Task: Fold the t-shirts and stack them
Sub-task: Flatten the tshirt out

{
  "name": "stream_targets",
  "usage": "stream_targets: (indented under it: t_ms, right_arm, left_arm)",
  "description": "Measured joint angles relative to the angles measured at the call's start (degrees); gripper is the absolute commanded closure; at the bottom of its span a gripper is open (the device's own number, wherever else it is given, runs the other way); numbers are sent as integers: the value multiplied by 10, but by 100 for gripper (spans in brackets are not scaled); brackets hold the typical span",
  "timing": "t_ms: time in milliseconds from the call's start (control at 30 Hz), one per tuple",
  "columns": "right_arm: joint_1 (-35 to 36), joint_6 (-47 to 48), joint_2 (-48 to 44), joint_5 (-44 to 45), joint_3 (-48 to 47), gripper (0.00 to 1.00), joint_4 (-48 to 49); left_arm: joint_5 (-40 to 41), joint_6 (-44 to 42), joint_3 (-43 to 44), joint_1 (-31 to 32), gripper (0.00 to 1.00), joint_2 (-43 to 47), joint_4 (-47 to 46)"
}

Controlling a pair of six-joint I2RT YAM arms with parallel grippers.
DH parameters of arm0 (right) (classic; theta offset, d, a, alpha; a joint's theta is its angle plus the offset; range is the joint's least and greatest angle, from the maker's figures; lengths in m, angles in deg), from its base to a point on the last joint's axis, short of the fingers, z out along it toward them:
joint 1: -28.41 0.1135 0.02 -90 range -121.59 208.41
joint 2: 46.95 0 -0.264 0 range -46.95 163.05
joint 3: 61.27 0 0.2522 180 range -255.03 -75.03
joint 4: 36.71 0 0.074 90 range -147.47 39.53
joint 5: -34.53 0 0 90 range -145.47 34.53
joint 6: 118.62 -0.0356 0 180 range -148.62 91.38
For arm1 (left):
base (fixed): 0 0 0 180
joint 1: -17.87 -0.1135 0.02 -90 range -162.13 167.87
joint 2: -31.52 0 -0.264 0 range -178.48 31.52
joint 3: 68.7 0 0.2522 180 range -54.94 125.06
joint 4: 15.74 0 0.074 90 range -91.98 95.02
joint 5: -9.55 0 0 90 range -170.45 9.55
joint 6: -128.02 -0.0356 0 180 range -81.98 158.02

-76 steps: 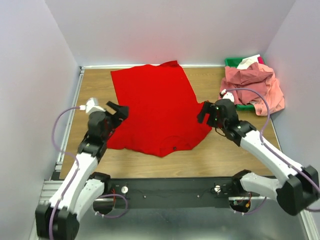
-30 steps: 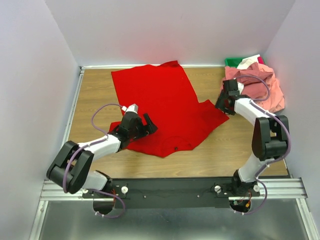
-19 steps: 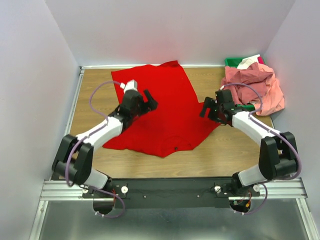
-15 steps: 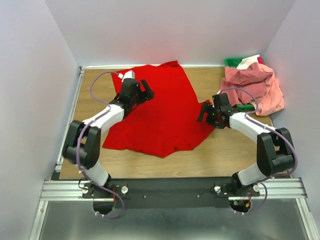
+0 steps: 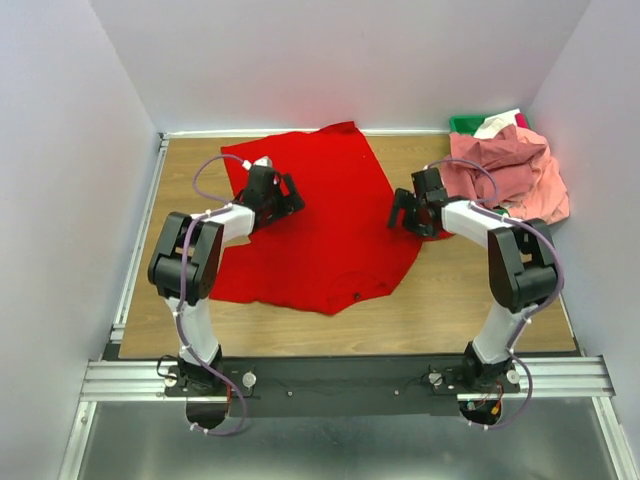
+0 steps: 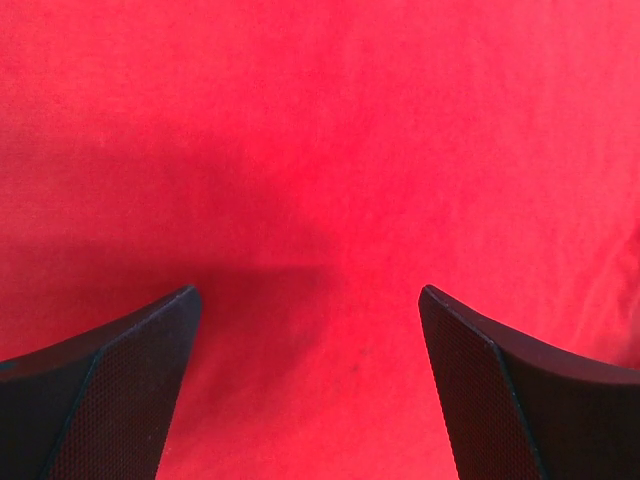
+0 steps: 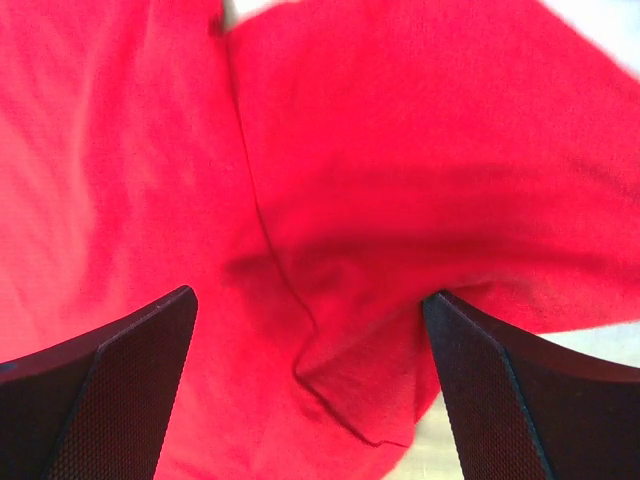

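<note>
A bright red t-shirt (image 5: 320, 230) lies spread flat on the wooden table, its right sleeve (image 7: 400, 340) doubled inward with a crease. My left gripper (image 5: 288, 194) hovers open over the shirt's upper left part; in the left wrist view only smooth red cloth (image 6: 320, 150) shows between the spread fingers (image 6: 110, 400). My right gripper (image 5: 402, 214) is open at the shirt's right edge, and the folded sleeve lies between its fingers (image 7: 520, 400) without being pinched. Salmon pink t-shirts (image 5: 510, 170) are heaped at the back right.
A green bin (image 5: 464, 124) sits in the back right corner under the pink heap, with a white cloth (image 5: 497, 124) on it. Walls close in the table on three sides. Bare wood (image 5: 450, 300) shows in front of the red shirt and to its right.
The right gripper has opened and moved left, and the sleeve it stretched out now lies folded onto the shirt. The left gripper has travelled from the shirt's lower left up to its upper left.
</note>
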Motion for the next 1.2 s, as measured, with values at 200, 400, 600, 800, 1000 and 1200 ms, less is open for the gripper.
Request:
stream_targets:
  t_ms: [200, 400, 600, 800, 1000, 1200]
  right_arm:
    - [-1, 32, 86, 27, -106, 0, -12]
    - [-4, 75, 195, 41, -256, 0, -27]
    - [-4, 135, 310, 14, -438, 0, -56]
    - [-2, 189, 363, -22, -544, 0, -103]
    - [4, 197, 291, 5, -497, 0, -136]
    - [7, 127, 92, 53, -316, 0, -143]
  left_arm:
    - [11, 30, -130, 44, 2, 89, -46]
    - [23, 87, -232, 151, 1, 164, -80]
    - [20, 127, -285, 264, 1, 226, -69]
    - [29, 101, -271, 322, 1, 267, -10]
    - [91, 66, -205, 296, 1, 313, 52]
    - [109, 30, -104, 173, 1, 281, 86]
